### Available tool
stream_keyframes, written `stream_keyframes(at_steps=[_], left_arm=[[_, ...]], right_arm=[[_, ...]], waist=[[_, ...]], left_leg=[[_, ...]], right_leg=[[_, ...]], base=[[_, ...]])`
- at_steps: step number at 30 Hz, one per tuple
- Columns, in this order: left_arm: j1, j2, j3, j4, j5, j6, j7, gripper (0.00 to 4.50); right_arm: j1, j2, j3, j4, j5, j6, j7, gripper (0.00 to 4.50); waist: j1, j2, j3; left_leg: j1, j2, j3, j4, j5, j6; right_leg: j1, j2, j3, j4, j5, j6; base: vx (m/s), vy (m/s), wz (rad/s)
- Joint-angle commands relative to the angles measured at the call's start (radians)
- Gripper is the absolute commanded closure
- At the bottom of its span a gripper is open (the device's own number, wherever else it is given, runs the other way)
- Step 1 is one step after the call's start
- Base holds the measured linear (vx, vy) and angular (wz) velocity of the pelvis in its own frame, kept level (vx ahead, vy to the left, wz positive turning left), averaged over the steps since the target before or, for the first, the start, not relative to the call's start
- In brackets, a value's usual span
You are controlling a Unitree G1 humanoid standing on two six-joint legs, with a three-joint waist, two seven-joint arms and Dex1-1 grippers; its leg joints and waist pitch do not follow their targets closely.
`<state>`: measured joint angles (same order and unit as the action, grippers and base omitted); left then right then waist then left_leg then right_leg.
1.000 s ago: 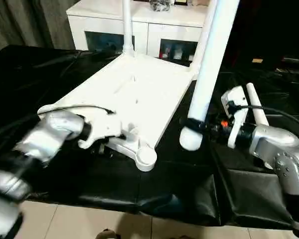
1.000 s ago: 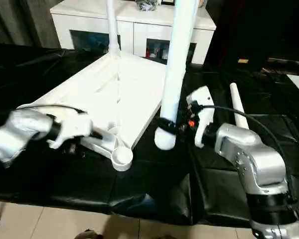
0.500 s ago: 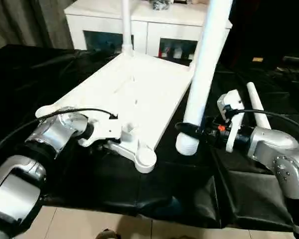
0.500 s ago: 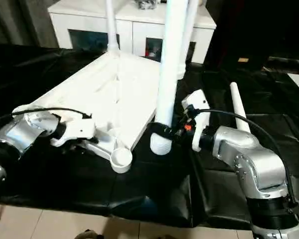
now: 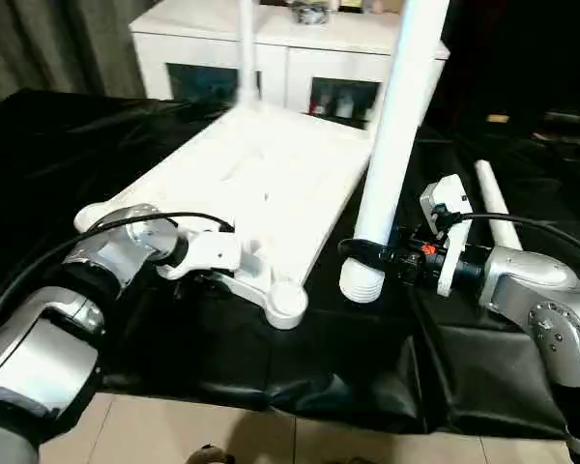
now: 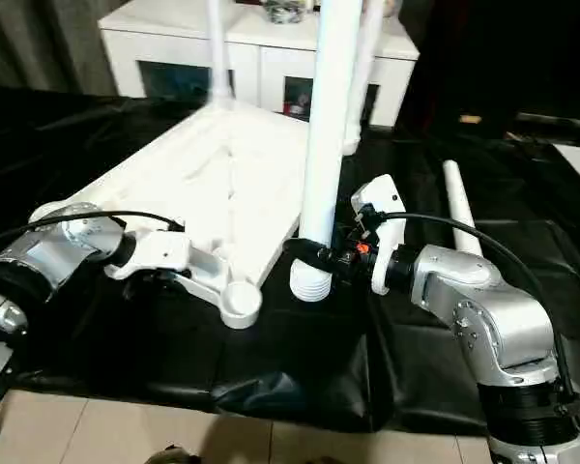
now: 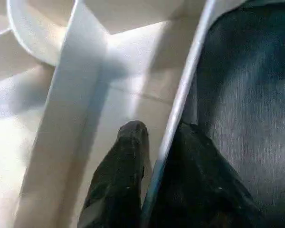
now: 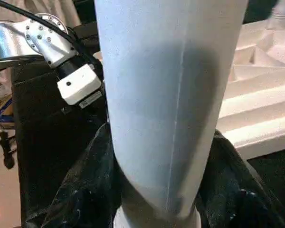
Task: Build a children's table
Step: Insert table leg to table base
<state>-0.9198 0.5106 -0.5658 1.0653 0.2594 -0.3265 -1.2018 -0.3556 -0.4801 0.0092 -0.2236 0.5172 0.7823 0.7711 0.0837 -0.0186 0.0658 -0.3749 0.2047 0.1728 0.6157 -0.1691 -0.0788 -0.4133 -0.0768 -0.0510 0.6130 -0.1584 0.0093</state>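
Upside down on a black sheet-covered work surface (image 5: 271, 367), a small white plastic rectangular table top (image 5: 261, 184) with ribbed underside facing up, a thin white round leg (image 5: 245, 48) already standing in its far corner and an empty round socket (image 5: 288, 303) at the near corner. At the near edge of that top, the left gripper (image 5: 220, 278) — one black finger (image 7: 121, 175) inside the rim against the white ribs, the other outside over the black sheet, the thin rim between them; closing around the edge, though a firm grip cannot be told. To the right of the top, a thick white tapered screw-in leg (image 5: 391, 145) held nearly upright, ribbed threaded end down and hanging just above the sheet, beside the near socket but apart from it; clamped low on the shaft by the right gripper (image 5: 372, 253), black fingers wrapped round both sides, about half open on that width. Further right, another white tapered leg (image 5: 496, 203) lying flat on the sheet. Behind, a white cabinet with glass-fronted compartments (image 5: 300, 48). On the left wrist's white camera block (image 8: 80, 84) a small label, lettering too fine to read — no other writing legible.
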Motion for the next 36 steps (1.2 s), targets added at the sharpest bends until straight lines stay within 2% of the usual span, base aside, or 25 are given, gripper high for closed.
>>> stream_keyframes(at_steps=[1, 2, 4, 5, 6, 8, 9, 10, 12, 13, 14, 15, 16, 18, 20, 22, 23, 24, 25, 26, 28, 29, 32, 34, 36], left_arm=[[-0.001, -0.005, 0.026, -0.009, -0.033, 0.037, -0.049, 3.63], [0.017, -0.011, 0.050, -0.045, -0.076, 0.082, -0.101, 3.63], [0.060, -0.006, 0.072, -0.135, -0.133, 0.172, -0.176, 3.81], [0.070, -0.003, 0.074, -0.158, -0.142, 0.194, -0.190, 3.90], [0.087, 0.003, 0.076, -0.191, -0.151, 0.218, -0.200, 3.99], [0.140, 0.020, 0.078, -0.285, -0.170, 0.271, -0.209, 4.07], [0.200, 0.027, 0.093, -0.390, -0.203, 0.337, -0.197, 4.07], [0.207, 0.028, 0.095, -0.403, -0.207, 0.344, -0.195, 4.19], [0.268, 0.031, 0.115, -0.509, -0.223, 0.417, -0.163, 4.35], [0.303, 0.030, 0.128, -0.570, -0.225, 0.464, -0.136, 4.37], [0.350, 0.021, 0.150, -0.647, -0.223, 0.538, -0.083, 4.39], [0.380, 0.007, 0.166, -0.689, -0.204, 0.576, -0.026, 4.45], [0.392, 0.001, 0.172, -0.705, -0.195, 0.591, -0.002, 4.48], [0.426, -0.012, 0.186, -0.760, -0.170, 0.642, 0.060, 4.50], [0.479, -0.036, 0.196, -0.850, -0.130, 0.741, 0.155, 4.50], [0.490, -0.045, 0.196, -0.871, -0.122, 0.762, 0.175, 4.50], [0.500, -0.050, 0.195, -0.899, -0.118, 0.784, 0.188, 4.50], [0.513, -0.055, 0.192, -0.929, -0.114, 0.808, 0.202, 4.50], [0.520, -0.059, 0.188, -0.947, -0.108, 0.805, 0.216, 4.50], [0.527, -0.063, 0.183, -0.965, -0.100, 0.789, 0.234, 4.50], [0.529, -0.065, 0.181, -0.969, -0.097, 0.766, 0.242, 4.50], [0.535, -0.082, 0.190, -0.988, -0.107, 0.765, 0.265, 4.50], [0.532, -0.105, 0.207, -0.987, -0.127, 0.762, 0.284, 4.50], [0.526, -0.122, 0.218, -0.978, -0.148, 0.764, 0.285, 4.50], [0.519, -0.136, 0.226, -0.966, -0.167, 0.763, 0.288, 4.50]], right_arm=[[0.001, -0.007, 0.002, -0.024, 0.013, 0.003, -0.001, 2.65], [0.005, -0.008, 0.000, -0.026, 0.014, 0.003, -0.001, 2.65], [0.008, -0.008, -0.005, -0.026, 0.014, 0.003, -0.004, 2.65], [0.009, -0.008, -0.006, -0.026, 0.014, 0.003, -0.005, 2.65], [0.010, -0.008, -0.008, -0.025, 0.014, 0.004, -0.008, 2.65], [0.012, -0.007, -0.015, -0.024, 0.015, 0.006, -0.014, 2.65], [0.015, -0.007, -0.020, -0.024, 0.015, 0.009, -0.021, 2.65], [0.015, -0.007, -0.021, -0.024, 0.015, 0.009, -0.022, 2.65], [0.020, -0.005, -0.028, -0.026, 0.015, 0.014, -0.032, 2.65], [0.022, -0.002, -0.034, -0.026, 0.016, 0.018, -0.040, 2.65], [0.021, 0.007, -0.047, -0.022, 0.020, 0.025, -0.057, 2.65], [0.018, 0.019, -0.060, -0.015, 0.022, 0.030, -0.078, 2.65], [0.015, 0.027, -0.067, -0.009, 0.022, 0.031, -0.090, 2.65], [0.006, 0.046, -0.086, 0.008, 0.021, 0.035, -0.124, 2.65], [-0.013, 0.087, -0.125, 0.053, 0.016, 0.022, -0.191, 2.65], [-0.019, 0.095, -0.130, 0.067, 0.014, 0.014, -0.201, 2.65], [-0.023, 0.099, -0.133, 0.075, 0.014, 0.008, -0.208, 2.65], [-0.028, 0.106, -0.137, 0.084, 0.014, 0.004, -0.214, 2.65], [-0.032, 0.107, -0.134, 0.089, 0.012, -0.008, -0.208, 2.65], [-0.036, 0.111, -0.131, 0.093, 0.012, -0.020, -0.198, 2.65], [-0.035, 0.114, -0.128, 0.091, 0.018, -0.026, -0.184, 2.65], [-0.033, 0.119, -0.116, 0.093, 0.034, -0.038, -0.147, 2.65], [-0.032, 0.111, -0.082, 0.105, 0.042, -0.046, -0.086, 2.65], [-0.032, 0.099, -0.051, 0.120, 0.035, -0.054, -0.047, 2.65], [-0.051, 0.099, -0.022, 0.174, 0.002, -0.083, -0.031, 2.65]], waist=[[-0.002, 0.017, -0.069], [-0.003, 0.016, -0.069], [-0.004, 0.020, -0.071], [-0.006, 0.018, -0.071], [-0.005, 0.018, -0.073], [-0.005, 0.020, -0.077], [-0.007, 0.018, -0.075], [-0.007, 0.020, -0.079], [-0.007, 0.022, -0.079], [-0.007, 0.023, -0.086], [-0.011, 0.021, -0.081], [-0.012, 0.016, -0.081], [-0.015, 0.021, -0.083], [-0.023, 0.022, -0.080], [-0.038, 0.011, -0.071], [-0.041, 0.016, -0.071], [-0.048, 0.014, -0.072], [-0.050, 0.014, -0.070], [-0.053, 0.009, -0.069], [-0.054, 0.011, -0.070], [-0.054, 0.012, -0.070], [-0.055, 0.013, -0.070], [-0.054, 0.013, -0.070], [-0.056, 0.010, -0.073], [-0.056, 0.010, -0.074]], left_leg=[[0.018, 0.018, -0.024, -0.097, -0.416, -0.065], [0.022, 0.017, -0.023, -0.097, -0.424, -0.065], [0.024, 0.019, -0.022, -0.097, -0.419, -0.066], [0.023, 0.020, -0.019, -0.096, -0.408, -0.064], [0.027, 0.021, -0.016, -0.095, -0.407, -0.065], [0.028, 0.021, -0.012, -0.092, -0.373, -0.059], [0.025, 0.019, -0.009, -0.092, -0.363, -0.053], [0.025, 0.021, -0.009, -0.091, -0.338, -0.052], [0.026, 0.016, -0.003, -0.088, -0.310, -0.040], [0.023, 0.022, -0.006, -0.088, -0.276, -0.040], [0.016, 0.021, -0.003, -0.089, -0.248, -0.031], [0.018, 0.019, -0.001, -0.088, -0.248, -0.026], [0.018, 0.016, 0.000, -0.085, -0.241, -0.019], [0.019, 0.016, 0.000, -0.086, -0.258, -0.021], [0.013, 0.011, -0.003, -0.091, -0.293, -0.022], [0.019, 0.009, -0.005, -0.088, -0.313, -0.023], [0.017, 0.008, -0.007, -0.087, -0.320, -0.022], [0.016, 0.007, -0.007, -0.089, -0.321, -0.020], [0.016, 0.005, -0.008, -0.087, -0.340, -0.016], [0.019, 0.003, -0.008, -0.085, -0.344, -0.013], [0.020, 0.003, -0.008, -0.085, -0.344, -0.010], [0.027, 0.002, -0.007, -0.083, -0.363, -0.005], [0.026, 0.002, -0.008, -0.083, -0.365, 0.001], [0.020, 0.006, -0.010, -0.088, -0.356, 0.006], [0.018, 0.008, -0.010, -0.089, -0.343, 0.008]], right_leg=[[0.047, -0.066, 0.026, -0.093, -0.478, -0.139], [0.046, -0.067, 0.025, -0.094, -0.474, -0.147], [0.046, -0.069, 0.028, -0.088, -0.436, -0.173], [0.046, -0.066, 0.030, -0.085, -0.393, -0.194], [0.044, -0.065, 0.031, -0.083, -0.374, -0.203], [0.048, -0.064, 0.033, -0.075, -0.310, -0.225], [0.048, -0.061, 0.033, -0.077, -0.309, -0.224], [0.052, -0.061, 0.034, -0.071, -0.282, -0.230], [0.049, -0.054, 0.034, -0.075, -0.265, -0.231], [0.059, -0.058, 0.034, -0.062, -0.215, -0.239], [0.058, -0.053, 0.033, -0.061, -0.189, -0.244], [0.056, -0.052, 0.033, -0.065, -0.203, -0.241], [0.056, -0.051, 0.033, -0.067, -0.222, -0.238], [0.053, -0.049, 0.031, -0.074, -0.280, -0.219], [0.051, -0.046, 0.025, -0.087, -0.409, -0.169], [0.046, -0.048, 0.023, -0.096, -0.476, -0.146], [0.046, -0.048, 0.021, -0.101, -0.510, -0.124], [0.045, -0.046, 0.020, -0.104, -0.520, -0.116], [0.042, -0.045, 0.016, -0.110, -0.556, -0.099], [0.039, -0.046, 0.015, -0.115, -0.577, -0.085], [0.037, -0.045, 0.015, -0.116, -0.569, -0.082], [0.030, -0.041, 0.012, -0.119, -0.579, -0.077], [0.031, -0.042, 0.010, -0.122, -0.581, -0.074], [0.038, -0.042, 0.009, -0.116, -0.533, -0.089], [0.038, -0.043, 0.011, -0.111, -0.502, -0.105]], base=[[0.000, 0.000, 0.00], [0.000, 0.000, 0.00], [0.000, 0.000, 0.00], [0.000, 0.000, 0.00], [0.000, 0.000, 0.00], [0.000, 0.000, 0.00], [0.000, 0.000, 0.00], [0.000, 0.000, 0.00], [0.000, 0.000, 0.00], [0.000, 0.000, 0.00], [0.000, 0.000, 0.00], [0.000, 0.000, 0.00], [0.000, 0.000, 0.00], [0.000, 0.000, 0.00], [0.000, 0.000, 0.00], [0.000, 0.000, 0.00], [0.000, 0.000, 0.00], [0.000, 0.000, 0.00], [0.000, 0.000, 0.00], [0.000, 0.000, 0.00], [0.000, 0.000, 0.00], [0.000, 0.000, 0.00], [0.000, 0.000, 0.00], [0.000, 0.000, 0.00], [0.000, 0.000, 0.00]])
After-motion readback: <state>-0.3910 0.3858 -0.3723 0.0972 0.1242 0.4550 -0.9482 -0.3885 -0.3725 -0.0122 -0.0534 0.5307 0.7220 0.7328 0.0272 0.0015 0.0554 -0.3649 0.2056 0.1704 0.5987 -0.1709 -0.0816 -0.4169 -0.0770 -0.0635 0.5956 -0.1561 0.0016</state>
